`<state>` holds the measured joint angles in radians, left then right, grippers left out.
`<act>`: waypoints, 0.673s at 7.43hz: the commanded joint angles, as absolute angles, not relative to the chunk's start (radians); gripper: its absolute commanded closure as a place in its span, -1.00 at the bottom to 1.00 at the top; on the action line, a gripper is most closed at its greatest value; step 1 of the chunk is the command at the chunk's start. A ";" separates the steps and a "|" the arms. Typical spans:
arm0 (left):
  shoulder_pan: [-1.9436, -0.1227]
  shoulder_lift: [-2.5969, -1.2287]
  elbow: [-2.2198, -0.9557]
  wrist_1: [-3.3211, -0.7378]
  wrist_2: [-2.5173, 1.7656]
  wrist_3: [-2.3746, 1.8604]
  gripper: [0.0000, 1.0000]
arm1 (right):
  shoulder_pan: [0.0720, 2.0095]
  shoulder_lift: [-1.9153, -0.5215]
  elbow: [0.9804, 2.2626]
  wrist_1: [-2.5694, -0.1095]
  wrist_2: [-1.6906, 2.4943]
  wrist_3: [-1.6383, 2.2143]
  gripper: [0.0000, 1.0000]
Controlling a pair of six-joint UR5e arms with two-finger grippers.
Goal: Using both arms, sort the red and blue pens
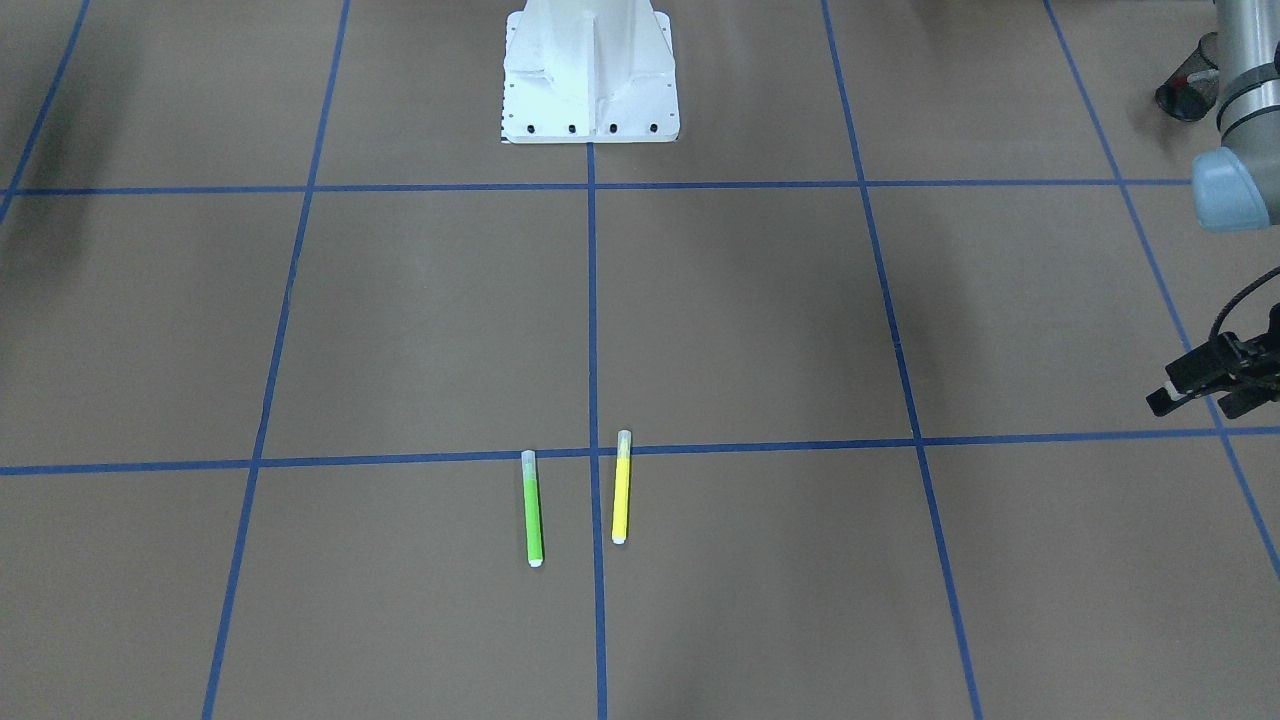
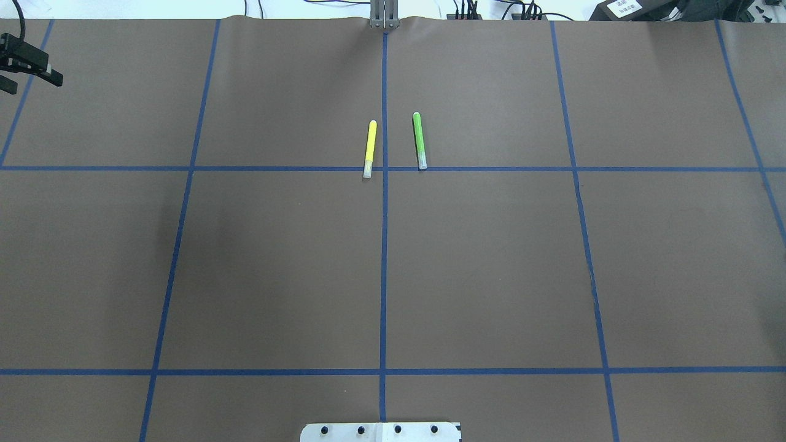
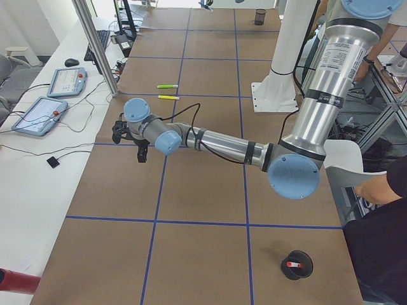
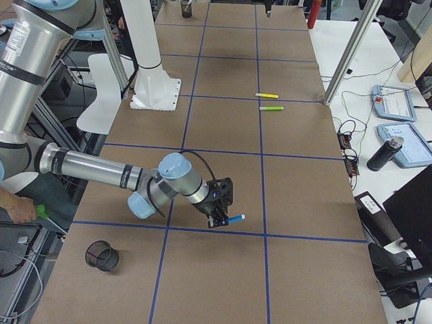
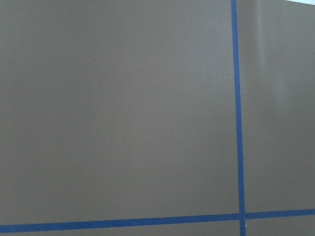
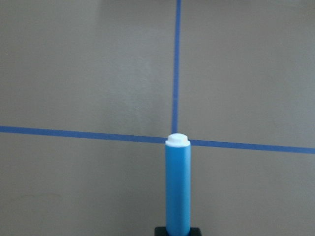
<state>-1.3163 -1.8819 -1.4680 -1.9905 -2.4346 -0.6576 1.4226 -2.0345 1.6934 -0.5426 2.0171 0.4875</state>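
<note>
Right claw is clamped on the blue pen, gripping one end. The rest sticks straight out ahead, white end plug forward. In my wrist view the plug lines up with a crossing of the blue tape lines. The pen is up off the table, roughly level, pointing toward the operators' side. My right arm runs low and nearly flat over the table from the robot side, wrist folded, claw pointing mostly down just over a tape line. One black mesh cup stands near that arm's elbow, apart from the claw.

Left claw has its fingers spread, with nothing between them that I can see. Its wrist view shows only bare brown table and tape. The claw points down over the table near the operators' edge; it is well above the tabletop. On my left arm the upper link rises steeply, the elbow is bent, the forearm reaches out level across the table and the wrist is turned down.

Red pen lies inside a second black cup at my left end of the table, well apart from the left claw. Green pen and yellow pen lie side by side mid-table, not touching, either side of the centre tape line, pale caps toward the white pedestal.
</note>
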 commanded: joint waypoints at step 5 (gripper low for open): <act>-1.316 -1.890 -1.470 -1.991 -2.434 -0.664 -0.96 | 1.687 -2.078 1.534 -0.353 2.271 0.356 1.00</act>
<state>-1.3166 -1.8898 -1.4684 -1.9907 -2.4344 -0.6642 1.6522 -2.0669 1.5386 -0.3565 2.2336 0.3777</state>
